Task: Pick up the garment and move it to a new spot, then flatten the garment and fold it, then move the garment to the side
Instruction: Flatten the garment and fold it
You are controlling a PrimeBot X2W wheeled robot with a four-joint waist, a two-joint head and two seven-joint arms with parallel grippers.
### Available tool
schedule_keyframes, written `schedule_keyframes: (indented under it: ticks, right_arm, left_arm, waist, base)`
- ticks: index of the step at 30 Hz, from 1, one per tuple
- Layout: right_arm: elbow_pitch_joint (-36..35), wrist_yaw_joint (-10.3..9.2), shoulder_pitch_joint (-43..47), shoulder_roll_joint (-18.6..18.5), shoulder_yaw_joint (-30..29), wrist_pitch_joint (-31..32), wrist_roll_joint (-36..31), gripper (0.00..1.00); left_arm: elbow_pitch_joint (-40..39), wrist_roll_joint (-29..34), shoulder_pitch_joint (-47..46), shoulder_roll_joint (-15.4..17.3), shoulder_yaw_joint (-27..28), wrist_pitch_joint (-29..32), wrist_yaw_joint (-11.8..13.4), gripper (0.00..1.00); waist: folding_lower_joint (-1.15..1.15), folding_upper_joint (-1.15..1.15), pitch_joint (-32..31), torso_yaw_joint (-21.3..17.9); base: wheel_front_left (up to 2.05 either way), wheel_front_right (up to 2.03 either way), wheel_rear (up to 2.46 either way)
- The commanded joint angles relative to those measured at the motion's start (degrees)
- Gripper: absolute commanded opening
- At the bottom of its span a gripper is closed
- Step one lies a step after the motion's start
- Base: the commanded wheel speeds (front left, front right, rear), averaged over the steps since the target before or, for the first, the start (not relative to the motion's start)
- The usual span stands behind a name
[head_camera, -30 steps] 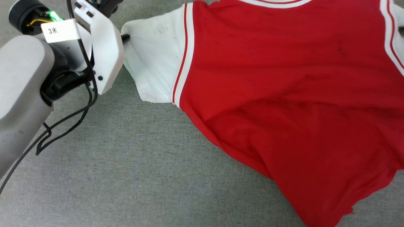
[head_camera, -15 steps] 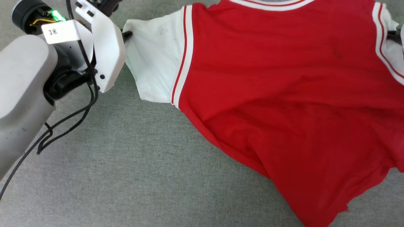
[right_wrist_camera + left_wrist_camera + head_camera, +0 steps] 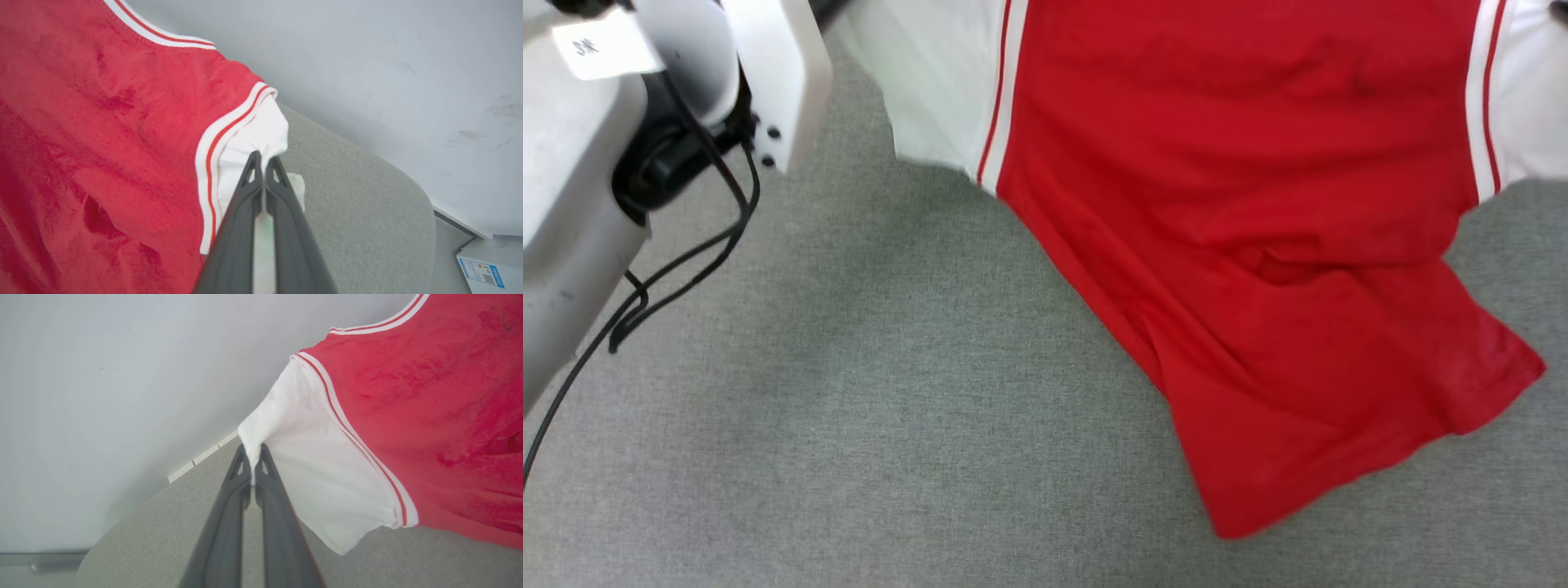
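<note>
Red garment (image 3: 1241,204) pinched; left tool (image 3: 253,454), right tool (image 3: 264,162)

Your item: garment (image 3: 1241,204) — red jersey body, white short sleeves, red-and-white striped trim, plain face showing. Pinched at both sleeve tips, stretched wide, creased lower hem trailing over the grey surface (image 3: 849,425).

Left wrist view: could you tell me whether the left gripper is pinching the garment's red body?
No, the left gripper is shut on the white sleeve of the garment.
</note>
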Motion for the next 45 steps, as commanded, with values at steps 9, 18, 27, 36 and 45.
schedule_keyframes:
  ticks: [9,18,27,36,45]
  right_arm:
    - [-2.41,-0.04,-8.06,-0.22,0.19,-7.72,-2.93,0.0]
    - [5.83,-0.04,-22.97,5.23,-0.26,-14.43,-11.18,0.0]
    - [19.38,-0.04,-41.02,13.71,-0.74,-24.68,-20.79,0.0]
    - [26.33,-0.04,-44.27,18.27,3.49,-28.6,-22.36,0.0]
    - [31.53,-0.04,-35.39,20.16,7.83,-35.52,-19.07,0.0]
  left_arm:
    - [2.59,2.49,-8.2,-2.88,2.96,-5.26,0.72,0.0]
    - [10.34,5.53,-21.49,-7.15,6.3,-10.37,1.35,0.0]
    - [22.1,9.29,-35.65,-10.89,9.04,-19.51,1.99,0.0]
    - [26.86,8.51,-36.51,-11.95,9.12,-23.01,0.97,0.0]
    - [28.37,7.52,-26.55,-12.38,6.53,-28.83,0.07,0.0]
  waist:
    - [0.0,0.0,-3.08,-1.67]
    - [0.0,0.0,0.75,-1.32]
    - [0.0,0.0,6.41,-1.18]
    - [0.0,0.0,10.86,-1.46]
    - [0.0,0.0,9.53,-1.56]
  base:
    - [0.0,0.0,0.0]
    - [0.0,0.0,0.0]
    - [0.0,0.0,0.0]
    - [0.0,0.0,0.0]
    - [0.0,0.0,0.0]
